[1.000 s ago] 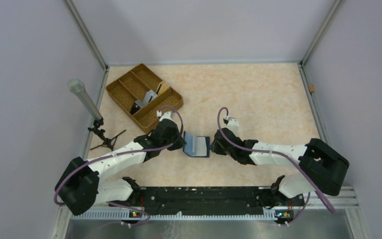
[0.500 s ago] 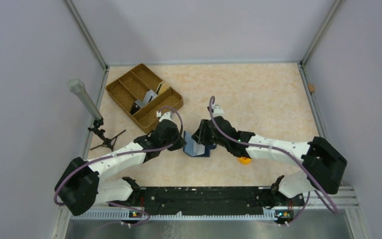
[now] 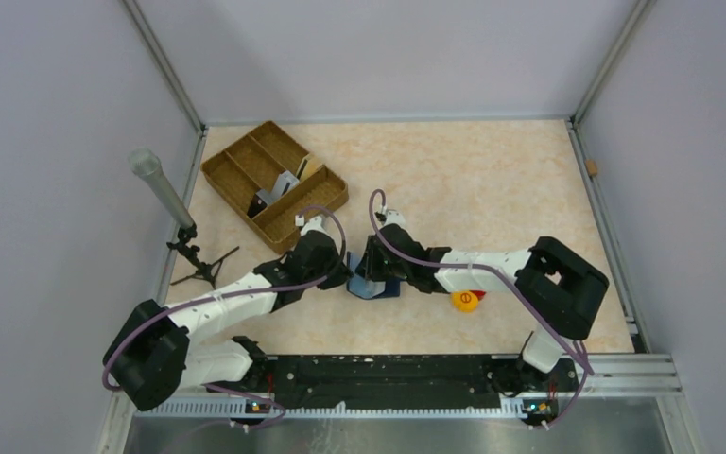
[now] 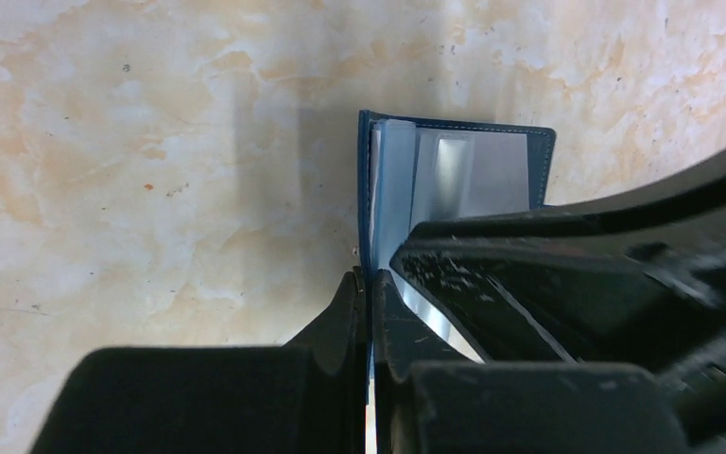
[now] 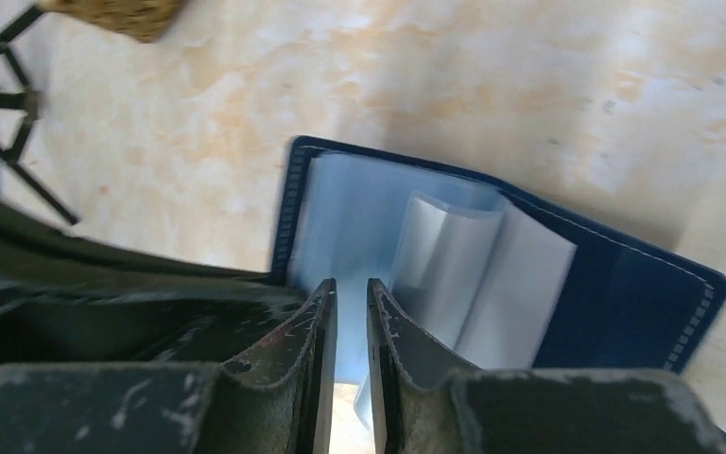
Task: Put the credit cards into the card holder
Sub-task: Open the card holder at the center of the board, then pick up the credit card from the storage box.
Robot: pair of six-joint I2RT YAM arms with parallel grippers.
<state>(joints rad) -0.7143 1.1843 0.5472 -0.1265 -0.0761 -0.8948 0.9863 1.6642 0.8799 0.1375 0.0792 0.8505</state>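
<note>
The card holder [image 3: 378, 286] lies open on the table, navy outside with pale blue sleeves inside [image 5: 454, 265]. My left gripper [image 3: 346, 274] is shut on the left cover's edge [image 4: 369, 276] and holds that cover upright. My right gripper [image 3: 372, 267] hovers right over the open sleeves. Its jaws [image 5: 350, 284] stand a narrow gap apart, and I see nothing pinched between them. Grey credit cards [image 3: 280, 189] stand in the brown woven tray [image 3: 236, 156] at the back left.
A yellow and red round piece [image 3: 466, 301] lies on the table beside the right forearm. A microphone [image 3: 159, 185] on a small black tripod [image 3: 198, 260] stands by the left wall. The right gripper's black body [image 4: 586, 284] crowds close against my left fingers.
The right arm swung left until its gripper was over the card holder, uncovering the yellow piece. Its jaws widened, then narrowed. The left gripper kept its hold.
</note>
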